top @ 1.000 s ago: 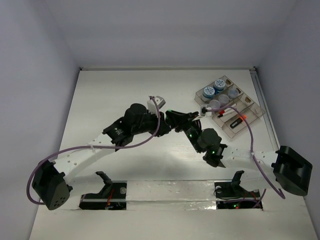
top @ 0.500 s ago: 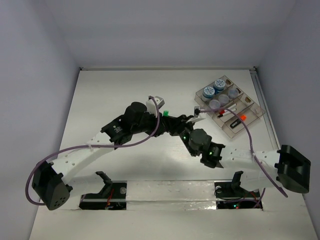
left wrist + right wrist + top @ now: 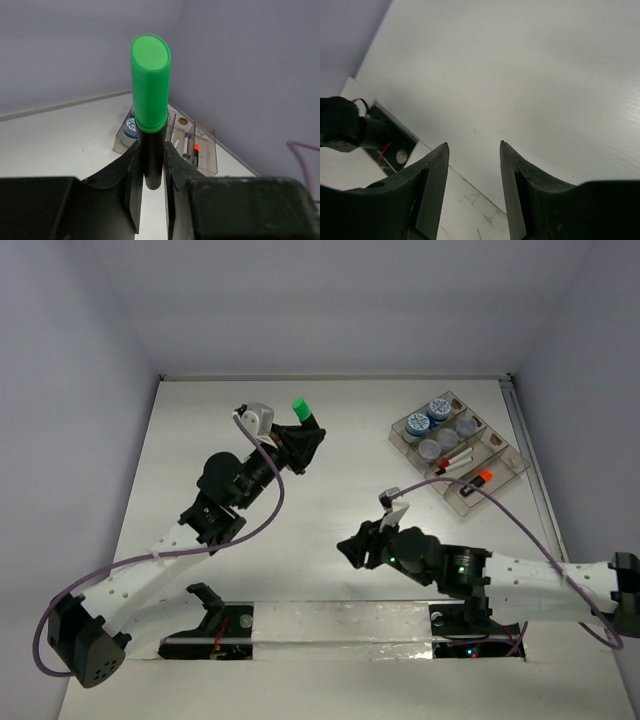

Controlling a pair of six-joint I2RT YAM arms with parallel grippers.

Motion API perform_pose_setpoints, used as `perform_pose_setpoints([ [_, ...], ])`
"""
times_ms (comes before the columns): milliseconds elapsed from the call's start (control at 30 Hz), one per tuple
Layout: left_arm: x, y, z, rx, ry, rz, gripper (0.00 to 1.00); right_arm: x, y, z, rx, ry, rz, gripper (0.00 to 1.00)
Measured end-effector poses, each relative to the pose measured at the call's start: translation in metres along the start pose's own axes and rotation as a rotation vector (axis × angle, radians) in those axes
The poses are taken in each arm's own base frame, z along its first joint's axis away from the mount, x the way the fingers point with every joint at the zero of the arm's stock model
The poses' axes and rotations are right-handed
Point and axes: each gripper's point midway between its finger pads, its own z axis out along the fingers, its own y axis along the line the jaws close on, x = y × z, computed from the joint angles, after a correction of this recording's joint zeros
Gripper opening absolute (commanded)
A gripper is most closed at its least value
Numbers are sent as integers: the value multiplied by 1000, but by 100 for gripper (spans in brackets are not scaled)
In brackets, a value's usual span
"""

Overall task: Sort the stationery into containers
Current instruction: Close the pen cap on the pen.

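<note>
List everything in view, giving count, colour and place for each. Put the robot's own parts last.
green highlighter: one, black body with green cap, upright in the left gripper
tray: one, clear, divided, far right of the table
pots: five, two blue-lidded and three pale-lidded, in the tray's far compartments
pens: at least two made out, white, one with red end, in a tray compartment
orange highlighter: one, black with orange tip, in the tray's near compartment
table: one, white
left gripper: one, black, shut on the green highlighter
right gripper: one, black, open and empty, over the table's near middle
</note>
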Motion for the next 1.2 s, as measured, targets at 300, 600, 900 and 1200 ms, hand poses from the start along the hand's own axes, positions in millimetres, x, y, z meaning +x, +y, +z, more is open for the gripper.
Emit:
perform_pose_setpoints([
  [300,73,-19,-23,167,179,-106,0,-94,17,-52,-225,-152,-149,78],
  [600,120,-65,-71,455,365,-267,0,-166,65,-77,-417,-246,-398,90],
  [900,123,-86,-92,562,403,-309,0,-169,60,-25,-450,-121,-425,89],
  [1200,126,-92,-96,590,413,-321,0,-154,84,-18,-633,-53,-397,72],
])
